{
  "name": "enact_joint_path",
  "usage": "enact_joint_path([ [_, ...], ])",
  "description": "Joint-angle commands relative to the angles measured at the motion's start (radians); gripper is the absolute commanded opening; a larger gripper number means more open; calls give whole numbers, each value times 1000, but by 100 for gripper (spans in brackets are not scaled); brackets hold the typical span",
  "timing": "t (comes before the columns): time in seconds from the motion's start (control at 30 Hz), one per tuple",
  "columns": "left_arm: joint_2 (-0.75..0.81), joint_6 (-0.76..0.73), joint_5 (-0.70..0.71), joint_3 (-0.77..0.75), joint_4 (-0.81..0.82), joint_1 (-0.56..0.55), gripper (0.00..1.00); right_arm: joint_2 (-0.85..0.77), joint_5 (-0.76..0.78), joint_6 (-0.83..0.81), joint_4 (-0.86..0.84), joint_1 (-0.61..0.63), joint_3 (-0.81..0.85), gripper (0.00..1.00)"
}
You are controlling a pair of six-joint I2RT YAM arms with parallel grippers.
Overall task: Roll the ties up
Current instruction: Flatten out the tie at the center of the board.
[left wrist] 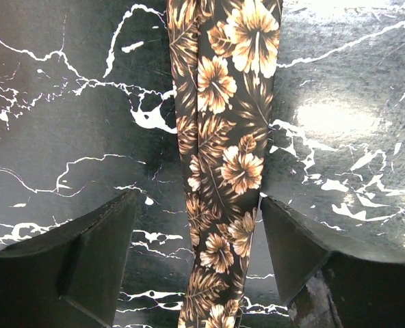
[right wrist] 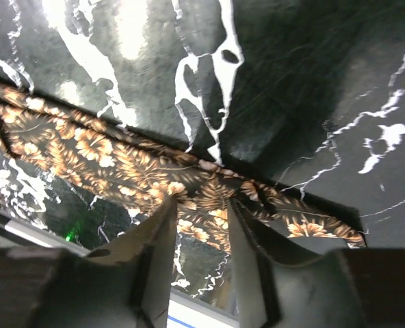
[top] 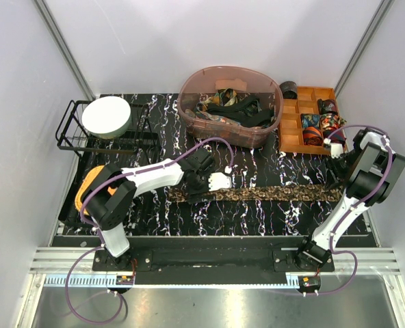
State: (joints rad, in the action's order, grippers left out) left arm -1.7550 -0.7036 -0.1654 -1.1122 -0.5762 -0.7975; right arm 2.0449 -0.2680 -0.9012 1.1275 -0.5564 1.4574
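Now | tie (top: 278,195) — dark, tan hibiscus print, flat | left claw (left wrist: 197,199) spread | right claw (right wrist: 201,205) — cannot tell

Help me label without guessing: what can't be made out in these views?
Left wrist view: the floral tie runs off top and bottom edges between the left gripper's open fingers; neither end shows.
Right wrist view: whether the right gripper pinches the tie; its fingers hide the contact.
Top view: ties in the pink tub are too tangled and small to count.
Top view: the right arm covers the wooden organizer's near right corner.
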Motion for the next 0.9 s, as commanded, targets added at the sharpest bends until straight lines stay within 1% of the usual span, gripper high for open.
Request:
enact_joint_path([
  [0.0, -6, 18, -29, -11, 29, 0, 77, -18, 15, 48, -51, -2, -11, 35],
  [0.03, -5, 19, -34, -8, 32, 0, 77, -22, 15, 51, -49, -2, -8, 28],
  [0.1, -4, 24, -36, -2, 36, 0, 77, -31, 4, 58, -34, -2, 7, 22],
  [0.17, -5, 26, -34, 5, 42, 0, 77, -46, 0, 58, -18, -2, 18, 9],
  [0.23, -3, 24, -31, 14, 47, 0, 77, -55, -2, 54, -11, -2, 26, 0],
  [0.33, 0, 27, -31, 22, 52, 0, 77, -77, -7, 48, 17, -2, 34, 0],
  [0.43, 0, 29, -33, 23, 53, 0, 77, -132, -25, 41, 52, -2, 34, 0],
  [0.63, 5, 27, -28, 20, 55, 1, 77, -192, 15, 22, 74, -16, -18, 0],
  [0.73, 11, 30, -25, 25, 55, 0, 77, -198, 41, 18, 52, -28, -68, 0],
  [0.87, 19, 18, -28, 31, 55, 0, 81, -164, 75, 44, -43, -30, -118, 0],
])
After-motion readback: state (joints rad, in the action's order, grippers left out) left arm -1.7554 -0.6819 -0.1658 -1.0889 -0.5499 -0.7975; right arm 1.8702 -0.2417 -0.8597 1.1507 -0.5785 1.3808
